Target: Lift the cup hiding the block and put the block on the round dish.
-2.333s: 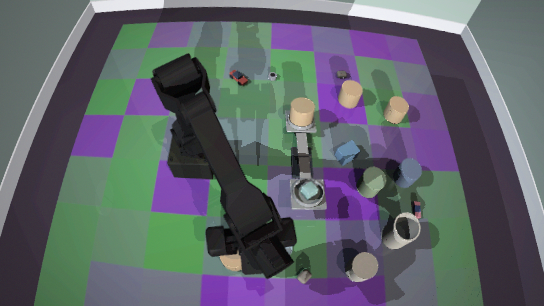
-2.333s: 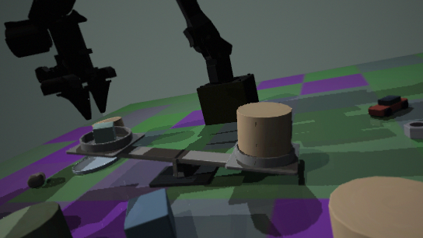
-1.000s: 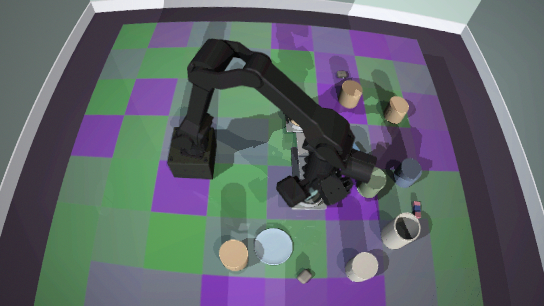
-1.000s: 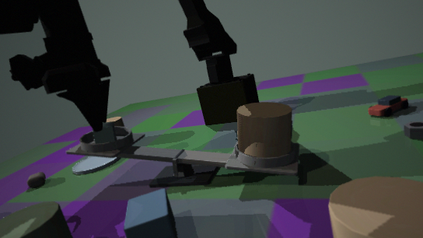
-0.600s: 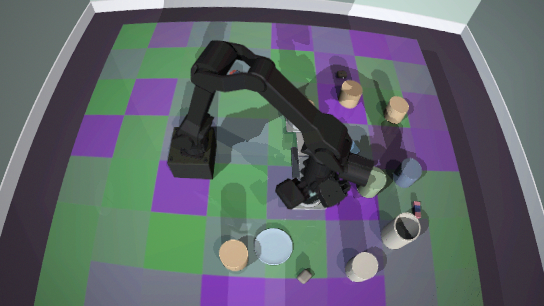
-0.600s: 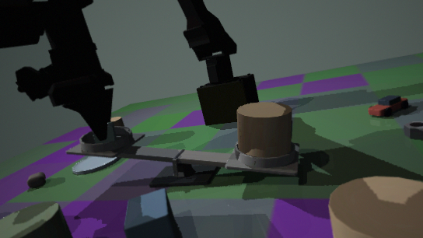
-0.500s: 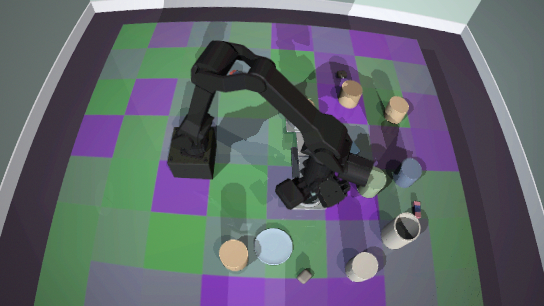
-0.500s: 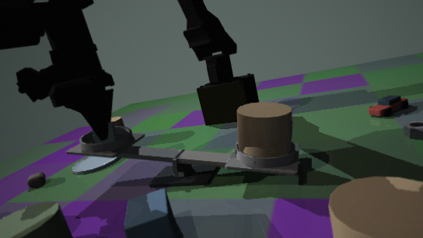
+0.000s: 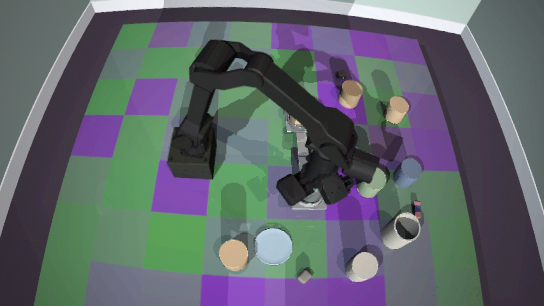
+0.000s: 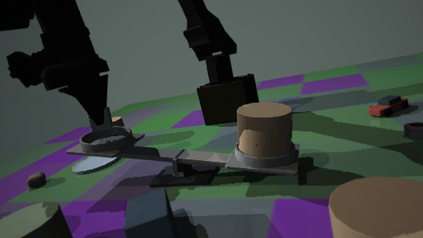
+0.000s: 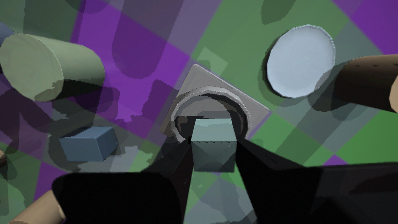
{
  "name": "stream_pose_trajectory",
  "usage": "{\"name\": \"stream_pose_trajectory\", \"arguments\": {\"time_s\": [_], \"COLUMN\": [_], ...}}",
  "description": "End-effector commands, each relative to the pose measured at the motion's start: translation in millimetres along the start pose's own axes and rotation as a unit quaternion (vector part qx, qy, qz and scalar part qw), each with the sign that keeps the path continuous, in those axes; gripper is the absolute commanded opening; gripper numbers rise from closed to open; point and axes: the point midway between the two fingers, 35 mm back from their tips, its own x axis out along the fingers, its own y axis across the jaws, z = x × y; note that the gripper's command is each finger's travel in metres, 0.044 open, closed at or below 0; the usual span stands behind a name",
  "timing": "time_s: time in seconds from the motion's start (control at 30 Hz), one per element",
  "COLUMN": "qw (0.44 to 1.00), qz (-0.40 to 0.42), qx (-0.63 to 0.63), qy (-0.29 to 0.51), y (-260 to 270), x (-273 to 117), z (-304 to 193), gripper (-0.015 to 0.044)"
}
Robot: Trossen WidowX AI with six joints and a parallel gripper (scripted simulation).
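My gripper (image 9: 313, 191) (image 10: 102, 121) (image 11: 212, 140) is shut on a pale green block (image 10: 96, 120) (image 11: 214, 131), held just above the empty ring at one end of the balance (image 9: 301, 142) (image 10: 155, 152) (image 11: 197, 75). A tan cup (image 10: 264, 130) stands in the ring at the other end; in the top view the arm hides most of it. The pale blue round dish (image 9: 273, 246) (image 10: 93, 165) (image 11: 301, 61) lies off the balance, with nothing on it. The other tan cup (image 9: 233, 254) (image 11: 367, 80) stands on the floor close beside the dish, not above it.
A green cylinder (image 9: 371, 185) (image 11: 30, 67) and a blue block (image 10: 145, 214) (image 11: 87, 146) are near the balance. A blue cylinder (image 9: 408, 172), an open white cup (image 9: 395, 235) and a cream cylinder (image 9: 363, 266) stand farther off. A small brown block (image 9: 304, 275) (image 10: 36, 180) lies near the dish.
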Motion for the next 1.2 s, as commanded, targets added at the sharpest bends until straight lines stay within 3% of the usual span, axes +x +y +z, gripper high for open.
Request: {"name": "stream_pose_trajectory", "arguments": {"time_s": [0.0,0.2,0.37,1.17], "qw": [1.0,1.0,1.0,1.0], "qz": [0.008,0.008,0.008,0.003], "qx": [0.002,0.001,0.002,0.002], "qy": [-0.012,-0.012,-0.012,-0.014], "y": [2,0,-2,-129], "x": [-29,-64,-67,24], "z": [3,-1,-1,58], "gripper": [0.0,0.0,0.0,0.0]}}
